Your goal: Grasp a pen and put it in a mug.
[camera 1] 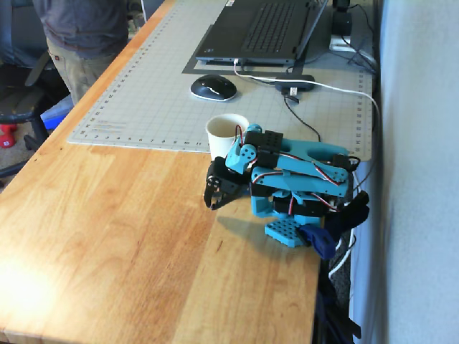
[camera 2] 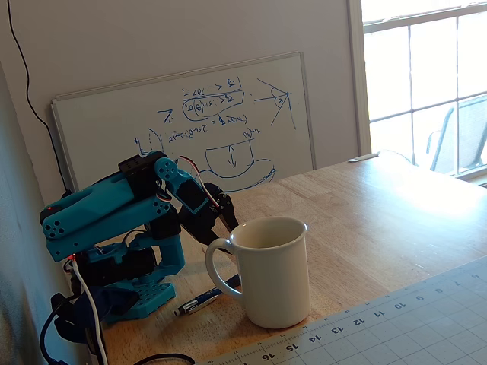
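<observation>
We find the pen (camera 2: 204, 299) flat on the table between the arm's base and the mug (camera 2: 266, 271), its axis running 8 to 2 o'clock, roughly 6 o'clock of the gripper (camera 2: 221, 215), whose opening we cannot tell.

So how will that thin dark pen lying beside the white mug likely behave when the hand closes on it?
The thin dark stick pen looks rigid and light, so it should lift without bending. Lying flat on the smooth wooden tabletop, its round barrel may roll if nudged sideways. Its narrow, glossy body could slip or pivot between the fingers. Part of it is hidden behind the white ceramic mug.
</observation>
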{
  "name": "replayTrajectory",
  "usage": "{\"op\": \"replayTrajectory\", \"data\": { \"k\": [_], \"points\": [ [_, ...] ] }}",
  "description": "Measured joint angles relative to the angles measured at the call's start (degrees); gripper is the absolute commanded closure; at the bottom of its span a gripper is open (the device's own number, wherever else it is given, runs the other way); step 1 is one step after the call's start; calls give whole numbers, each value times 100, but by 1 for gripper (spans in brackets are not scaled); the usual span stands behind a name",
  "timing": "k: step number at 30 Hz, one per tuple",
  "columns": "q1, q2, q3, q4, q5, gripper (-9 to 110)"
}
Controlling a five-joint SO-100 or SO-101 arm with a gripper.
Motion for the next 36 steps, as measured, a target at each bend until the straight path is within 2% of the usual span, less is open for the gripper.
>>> {"op": "replayTrajectory", "data": {
  "k": [36],
  "points": [
    [0,-246,-281,0,0,101]
  ]
}}
